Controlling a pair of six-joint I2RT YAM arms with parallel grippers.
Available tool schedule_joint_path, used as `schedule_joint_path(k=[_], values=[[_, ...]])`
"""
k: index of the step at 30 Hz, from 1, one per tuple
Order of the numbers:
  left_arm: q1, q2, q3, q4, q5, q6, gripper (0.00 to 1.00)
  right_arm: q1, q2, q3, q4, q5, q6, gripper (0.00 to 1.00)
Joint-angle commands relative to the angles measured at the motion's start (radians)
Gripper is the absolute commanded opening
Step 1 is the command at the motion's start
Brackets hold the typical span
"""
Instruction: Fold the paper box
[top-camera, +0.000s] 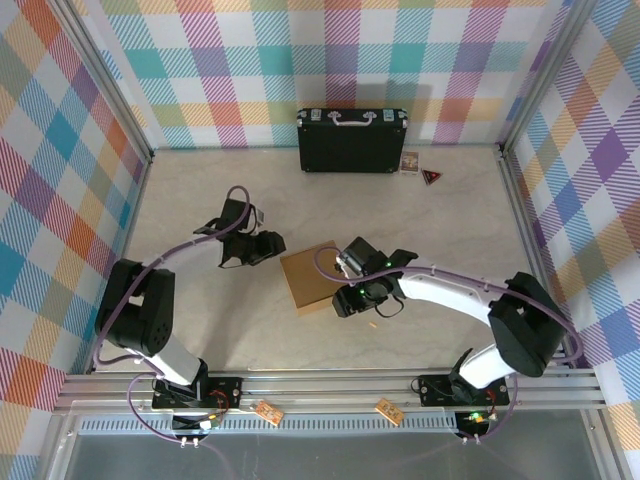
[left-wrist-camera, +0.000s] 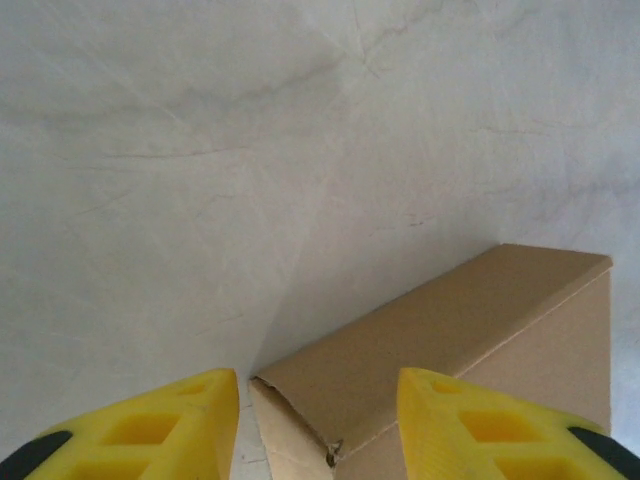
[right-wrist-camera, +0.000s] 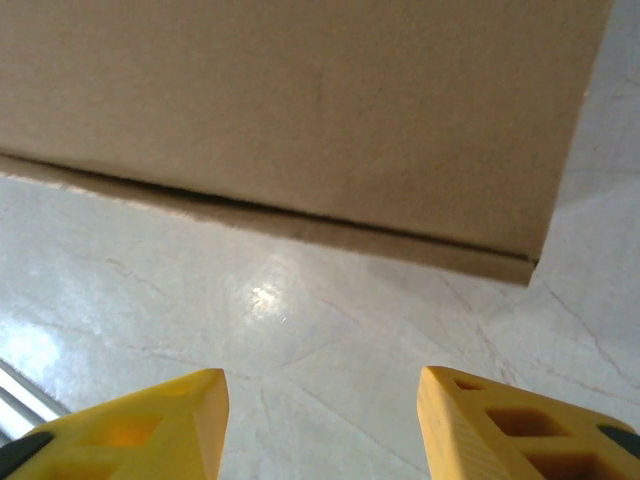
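Your desk (top-camera: 200, 200) had open room around the paper box (top-camera: 310, 280); left hand (left-wrist-camera: 318, 400) and right hand (right-wrist-camera: 322, 410) flanked it, both released, empty.

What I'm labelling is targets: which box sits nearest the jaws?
The plain brown cardboard box; the black silver-handled case stands far behind it.

Brown paper box (top-camera: 312, 278) — yellow fingers (left-wrist-camera: 470, 425) (walls (top-camera: 60, 150) plaid).

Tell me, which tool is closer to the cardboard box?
Left, it seems. The left tool has a corner of the box between its open jaws. The right tool faces the side of the box across a strip of bare table.
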Motion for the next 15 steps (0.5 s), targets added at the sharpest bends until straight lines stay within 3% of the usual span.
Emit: schedule_joint_path(k=[1, 3, 8, 12, 15], values=[[-0.029, -0.012, -0.01, 0.018, -0.001, 0.019, 0.43, -0.017, 0.058, 0.07, 0.0, 0.077, 0.009, 0.5], [-0.033, -0.03, -0.043, 0.02, -0.026, 0.007, 0.43, -0.031, 0.098, 0.116, -0.018, 0.148, 0.007, 0.47], [-0.037, -0.102, -0.186, 0.08, -0.006, -0.024, 0.4, -0.096, 0.188, 0.219, -0.033, 0.148, -0.043, 0.45], [-0.053, -0.175, -0.324, 0.167, 0.03, -0.105, 0.38, -0.175, 0.249, 0.29, -0.023, 0.07, -0.08, 0.44], [-0.069, -0.28, -0.386, 0.115, -0.016, -0.121, 0.38, -0.213, 0.274, 0.337, -0.01, 0.009, -0.142, 0.45]])
